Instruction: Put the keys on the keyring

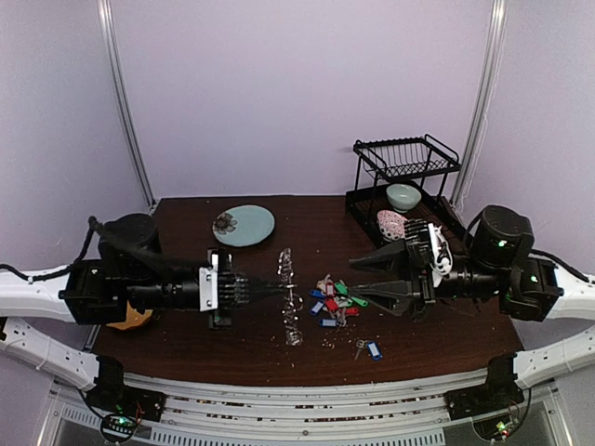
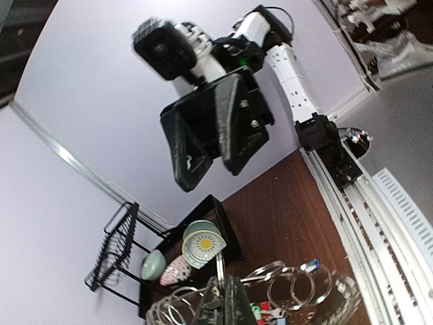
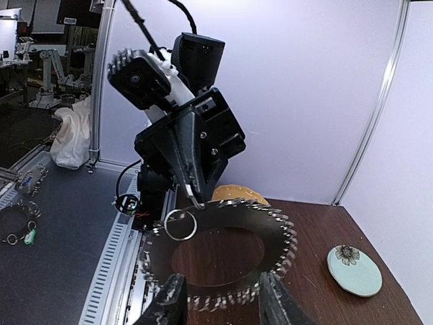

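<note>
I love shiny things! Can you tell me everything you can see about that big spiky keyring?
The keyring is a big thin metal ring fringed all round with little silvery rings, like a spiky wreath, and its middle is empty. It stands upright on edge over the brown table, side-on to the top camera. The left gripper is shut on its rim, where a smaller plain ring hangs. The right gripper faces it, open; I cannot tell whether it touches.
</note>
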